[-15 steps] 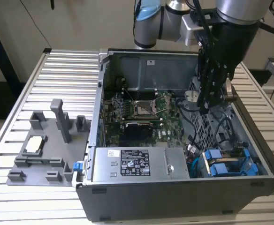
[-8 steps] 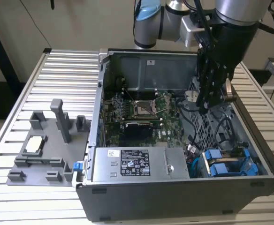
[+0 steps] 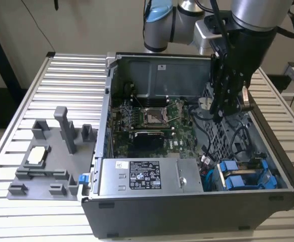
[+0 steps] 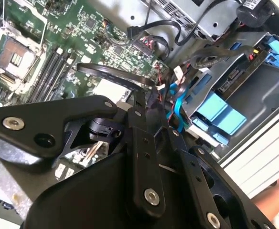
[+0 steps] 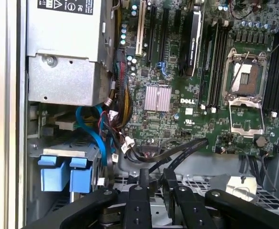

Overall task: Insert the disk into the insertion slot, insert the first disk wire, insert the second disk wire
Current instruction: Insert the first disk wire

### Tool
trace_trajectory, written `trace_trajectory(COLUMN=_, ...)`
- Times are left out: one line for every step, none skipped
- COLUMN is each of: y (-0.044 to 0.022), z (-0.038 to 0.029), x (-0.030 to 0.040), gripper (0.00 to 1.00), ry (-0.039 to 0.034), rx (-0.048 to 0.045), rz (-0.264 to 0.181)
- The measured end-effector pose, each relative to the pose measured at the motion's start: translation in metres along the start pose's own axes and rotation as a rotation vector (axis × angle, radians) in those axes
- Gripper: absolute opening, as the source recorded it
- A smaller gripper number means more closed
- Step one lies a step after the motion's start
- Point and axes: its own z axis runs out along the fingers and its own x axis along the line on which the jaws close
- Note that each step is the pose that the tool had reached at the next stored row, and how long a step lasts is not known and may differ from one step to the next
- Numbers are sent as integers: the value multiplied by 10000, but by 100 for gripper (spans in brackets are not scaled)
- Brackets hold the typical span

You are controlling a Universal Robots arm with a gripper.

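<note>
The disk [image 5: 81,176] is seen in its blue frame, pushed into the slot [image 5: 58,149] at a corner of the open computer case [image 3: 187,212], with a similar blue carrier [image 5: 53,175] just beside it. It is judged to be stiff, fairly heavy for its size and easily harmed by knocks, so it is best taken by the plastic frame's edges, not by the label or the connector end. The blue cable [image 5: 94,131] and the black cables [image 5: 187,148] near it are judged soft and springy, and are better held at the plug. The arm is brought down steeply from above, and the gripper [image 3: 220,113] is pointed downward inside the case beside the green board [image 3: 152,121], well apart from the disk. Whether the gripper is closed on anything cannot be told.
</note>
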Motion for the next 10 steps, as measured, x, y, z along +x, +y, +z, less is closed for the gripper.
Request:
trace_trajectory(y=-2, z=3, x=4, gripper=27, ry=-2, rx=-5, rz=-53)
trace_trajectory(y=-4, z=5, x=9, gripper=27, ry=-3, rx=-8, rz=-95)
trace_trajectory(y=-5, z=9, x=15, gripper=27, ry=-7, rx=-11, rz=-132)
trace_trajectory(y=-5, z=12, x=22, gripper=27, ry=-11, rx=-14, rz=-166)
trace_trajectory(y=-4, z=11, x=33, gripper=27, ry=-11, rx=-16, rz=-192)
trace_trajectory(y=-3, z=11, x=47, gripper=27, ry=-13, rx=-17, rz=-209)
trace_trajectory(y=-2, z=9, x=60, gripper=27, ry=-13, rx=-19, rz=-222)
trace_trajectory(y=-2, z=9, x=73, gripper=27, ry=-15, rx=-20, rz=-232)
trace_trajectory(y=-1, z=8, x=79, gripper=27, ry=-15, rx=-20, rz=-237)
trace_trajectory(y=-1, z=13, x=79, gripper=27, ry=-18, rx=-20, rz=-238)
